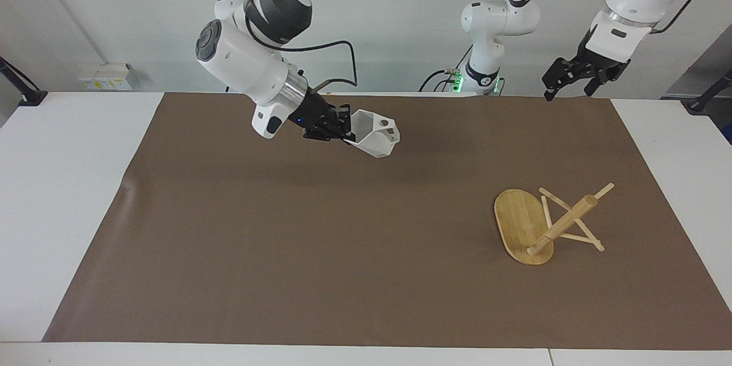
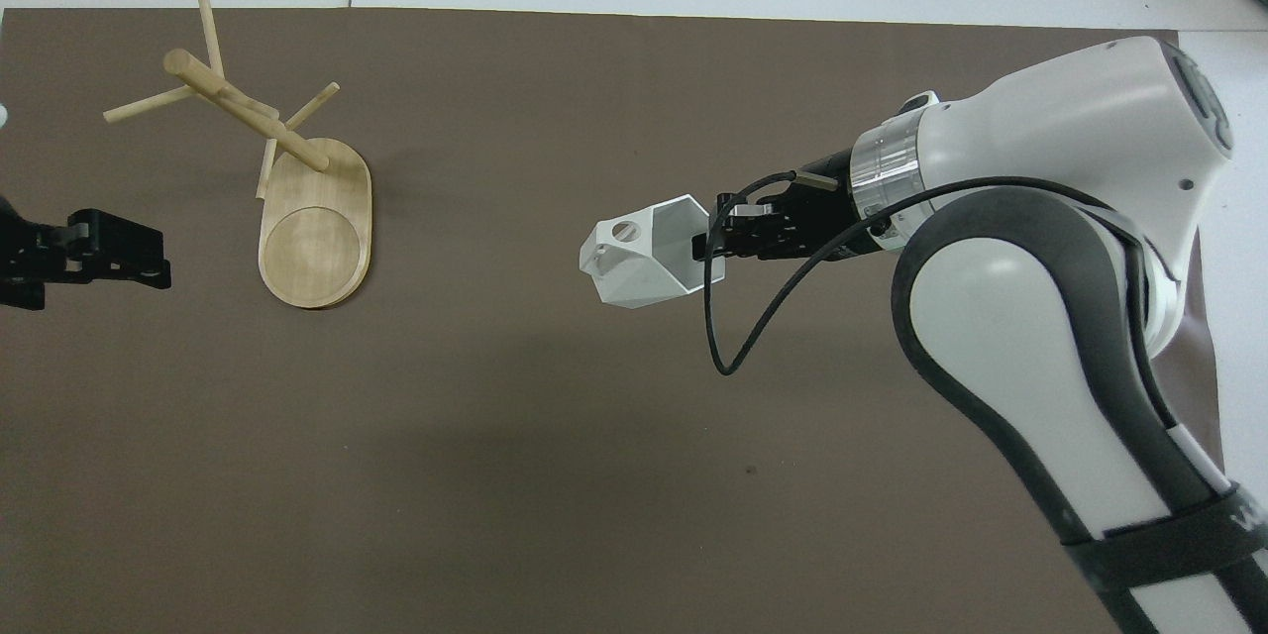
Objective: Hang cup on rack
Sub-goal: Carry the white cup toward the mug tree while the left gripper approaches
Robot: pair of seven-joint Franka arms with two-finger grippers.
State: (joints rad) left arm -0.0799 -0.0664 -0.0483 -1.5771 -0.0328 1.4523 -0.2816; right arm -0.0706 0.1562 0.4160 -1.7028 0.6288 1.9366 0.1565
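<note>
A white table (image 1: pixel 68 183) is covered over most of its top by a brown paper sheet (image 1: pixel 343 251); bare white margins are left at both ends. A slight crease is seen in the sheet toward the right arm's end. The rack (image 1: pixel 529 227) is stood directly on the sheet toward the left arm's end, its oval base flat.

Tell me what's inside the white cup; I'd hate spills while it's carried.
The cup, held tilted over the brown mat by the right gripper, shows only bare white inner walls. Its bottom is hidden by the rim and the fingers.
</note>
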